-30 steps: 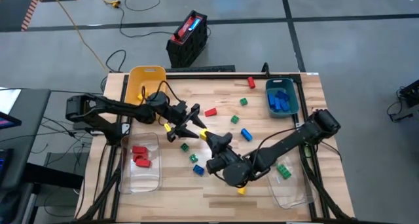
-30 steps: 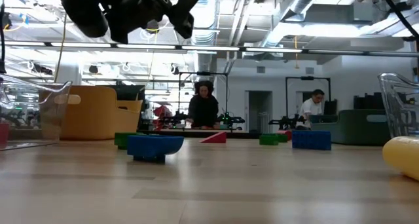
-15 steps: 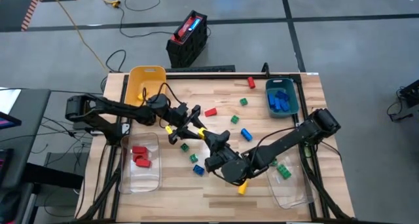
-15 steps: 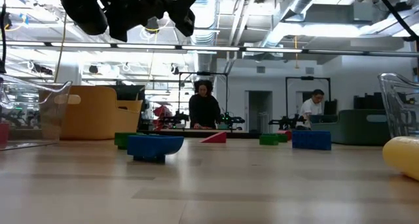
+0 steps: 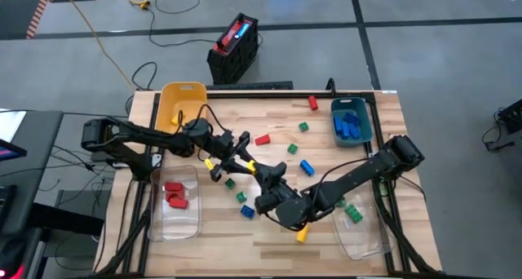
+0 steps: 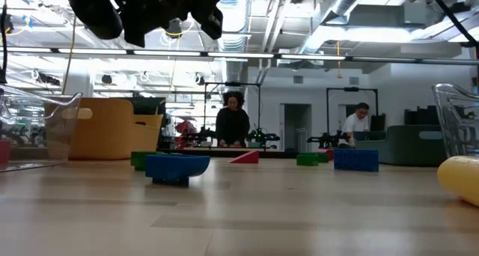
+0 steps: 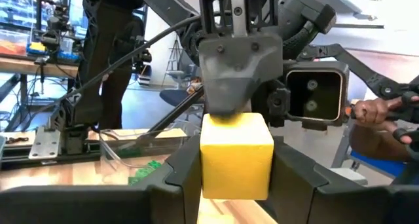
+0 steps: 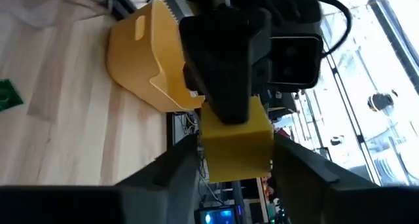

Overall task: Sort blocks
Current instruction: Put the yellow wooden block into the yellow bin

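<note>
I see the yellow block (image 7: 236, 155) sandwiched between my left end effector (image 5: 238, 158) and right end effector (image 5: 266, 174) above mid-desk; the left clasps it and the right is letting go, mid-handover.

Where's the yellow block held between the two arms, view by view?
High: yellow block mid-table, where the arms meet.
Low: not clearly in it; the arms only show at the top edge.
Left wrist: centre, lower half.
Right wrist: centre, lower half.
Landmark: yellow bin, in all but the left wrist view.
</note>
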Controlling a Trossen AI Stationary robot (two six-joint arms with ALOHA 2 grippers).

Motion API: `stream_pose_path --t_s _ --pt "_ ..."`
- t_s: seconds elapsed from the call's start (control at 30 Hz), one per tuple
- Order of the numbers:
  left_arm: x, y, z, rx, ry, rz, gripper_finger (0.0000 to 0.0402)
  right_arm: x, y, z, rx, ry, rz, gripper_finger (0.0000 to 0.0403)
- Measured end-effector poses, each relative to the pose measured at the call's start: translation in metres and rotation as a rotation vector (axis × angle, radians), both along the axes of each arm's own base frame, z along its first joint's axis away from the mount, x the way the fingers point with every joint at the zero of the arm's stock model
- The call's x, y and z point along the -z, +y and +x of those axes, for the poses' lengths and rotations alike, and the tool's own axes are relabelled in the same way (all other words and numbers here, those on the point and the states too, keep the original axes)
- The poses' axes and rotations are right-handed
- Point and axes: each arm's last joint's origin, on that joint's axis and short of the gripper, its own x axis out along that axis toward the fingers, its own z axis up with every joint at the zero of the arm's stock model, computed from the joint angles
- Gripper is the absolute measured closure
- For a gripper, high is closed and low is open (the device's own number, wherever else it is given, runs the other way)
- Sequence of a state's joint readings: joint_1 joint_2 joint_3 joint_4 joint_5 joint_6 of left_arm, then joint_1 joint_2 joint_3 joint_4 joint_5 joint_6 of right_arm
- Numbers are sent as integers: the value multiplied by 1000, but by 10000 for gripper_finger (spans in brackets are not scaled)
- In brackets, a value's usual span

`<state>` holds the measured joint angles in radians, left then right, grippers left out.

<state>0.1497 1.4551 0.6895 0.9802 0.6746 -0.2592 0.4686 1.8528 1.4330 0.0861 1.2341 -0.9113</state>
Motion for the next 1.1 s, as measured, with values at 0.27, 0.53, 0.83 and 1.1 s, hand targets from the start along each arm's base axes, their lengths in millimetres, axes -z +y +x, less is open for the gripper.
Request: stream_pose_path --t_s 0.27,0.53,0.83,1.1 --pt "-1 3 0 -16 -2 -4 275 -13 6 -2 66 -32 -26 136" --pt "22 35 -16 -303 183 -7 275 -12 23 -50 173 -125 -7 136" --pt "17 51 -58 -1012 416 164 275 16 -26 -95 245 -188 350 138" --pt "2 51 -103 -1412 604 145 275 54 -92 -84 447 -35 426 139"
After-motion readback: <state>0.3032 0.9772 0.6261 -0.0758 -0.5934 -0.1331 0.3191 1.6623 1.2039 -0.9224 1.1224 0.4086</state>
